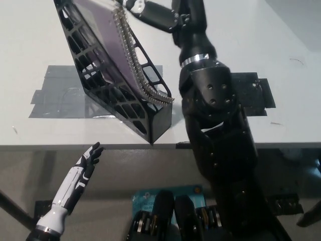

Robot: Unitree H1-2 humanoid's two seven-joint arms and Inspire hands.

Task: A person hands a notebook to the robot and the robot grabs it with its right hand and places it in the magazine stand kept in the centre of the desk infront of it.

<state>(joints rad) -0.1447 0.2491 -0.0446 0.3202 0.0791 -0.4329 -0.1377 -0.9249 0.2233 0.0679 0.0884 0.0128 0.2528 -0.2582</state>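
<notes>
We only get one view here, so no overlap with a second camera to talk about. It's the head cam, sitting up on the robot and looking steeply down over its own front. The near edge of the white table cuts straight across the middle of the frame, so we see tabletop in the upper half and the space under the edge in the lower half. It's pretty close in: the black arm fills a big chunk of the right side, and the magazine stand runs off the top edge. Picture left is the robot's left, where the white robot hand sits low.
</notes>
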